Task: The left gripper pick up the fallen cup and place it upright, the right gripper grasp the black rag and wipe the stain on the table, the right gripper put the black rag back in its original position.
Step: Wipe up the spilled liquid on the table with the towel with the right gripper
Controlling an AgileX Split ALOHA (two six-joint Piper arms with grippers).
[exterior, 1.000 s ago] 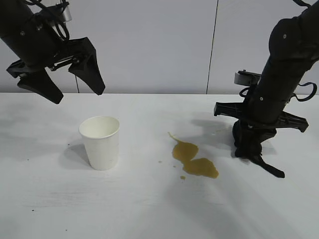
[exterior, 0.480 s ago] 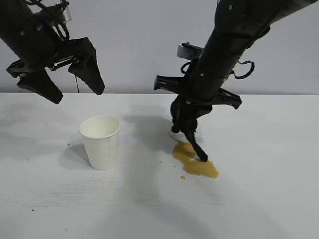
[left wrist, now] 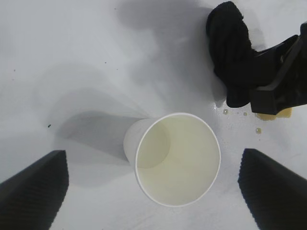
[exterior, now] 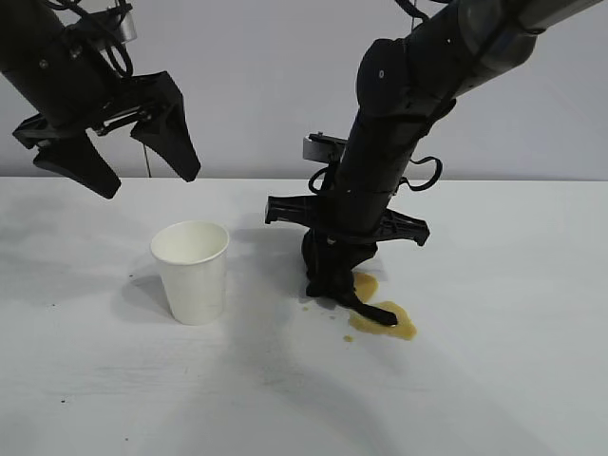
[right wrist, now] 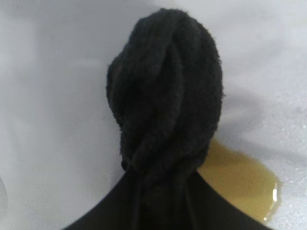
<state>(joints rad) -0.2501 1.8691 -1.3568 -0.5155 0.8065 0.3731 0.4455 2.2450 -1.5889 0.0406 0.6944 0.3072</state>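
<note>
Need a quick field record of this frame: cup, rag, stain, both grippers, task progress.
cup: cup upright on the table, mouth up, nothing touching it
left gripper: left gripper open, hanging above and behind the cup, holding nothing
right gripper: right gripper shut on the black rag, pointing down at the table
black rag: bundled, pressed at the stain's edge nearer the cup, tail strip lying across the puddle
stain: stain yellow-brown, part visible beside the rag
progress: cup step done; wiping under way; rag not yet returned
</note>
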